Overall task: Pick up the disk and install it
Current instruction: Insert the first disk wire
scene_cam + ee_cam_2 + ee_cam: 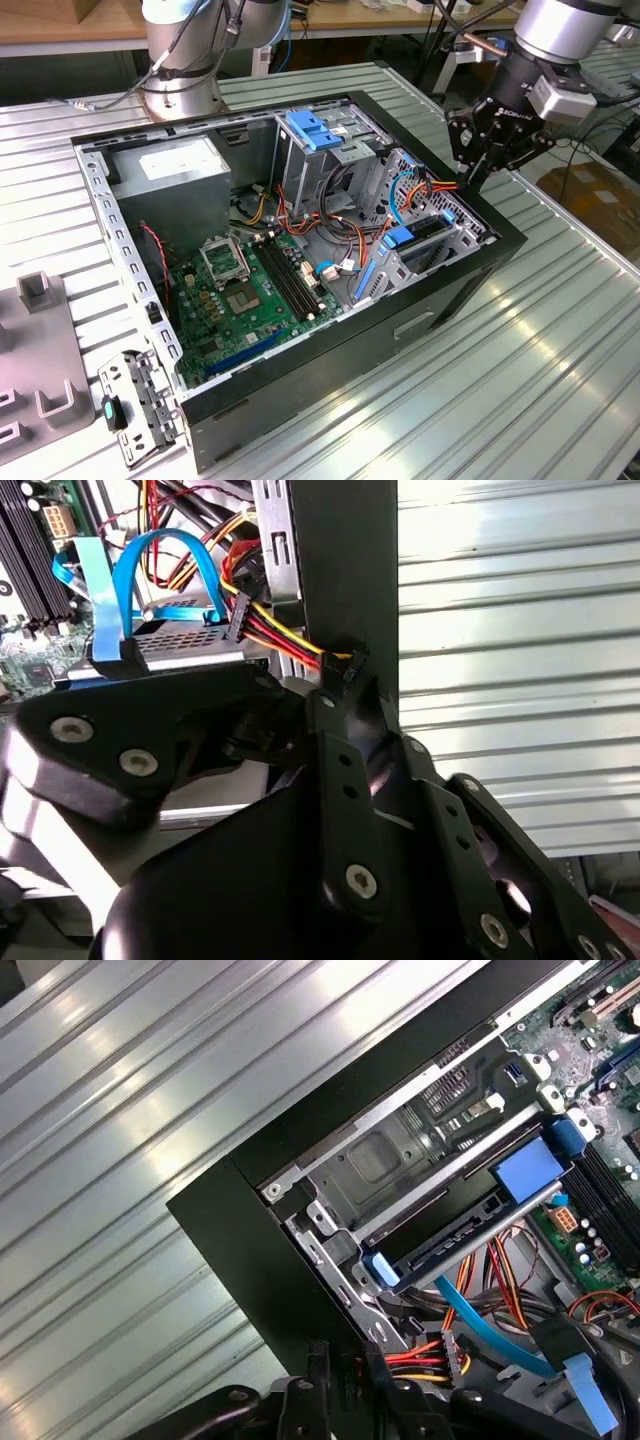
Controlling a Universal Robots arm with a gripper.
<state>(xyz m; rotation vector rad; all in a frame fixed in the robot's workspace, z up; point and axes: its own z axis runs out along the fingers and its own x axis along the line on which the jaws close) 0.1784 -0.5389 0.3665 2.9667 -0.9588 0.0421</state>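
Note:
The disk point(428, 229) stands on edge in the drive cage at the exterior view's right end of the open computer case point(345, 345), its blue rail point(398, 238) facing the motherboard. The first wrist view shows the disk point(455, 1243) as a dark slab in a slot with a blue tab beside it. My gripper point(472, 178) hangs over the case's right wall, just above the cage. In both wrist views its fingers are closing around the black plug point(346, 666) of a red, yellow and orange wire bundle point(415, 1358). The gripper point(338, 690) sits tight against the case wall.
A blue data cable point(160, 575) loops over the cage. The motherboard point(245, 290) and a grey power supply point(175, 170) fill the case's left half. A second drive cage with a blue bracket point(315, 130) stands at the back. The case's removed panel parts point(135, 405) lie on the ribbed table point(540, 380).

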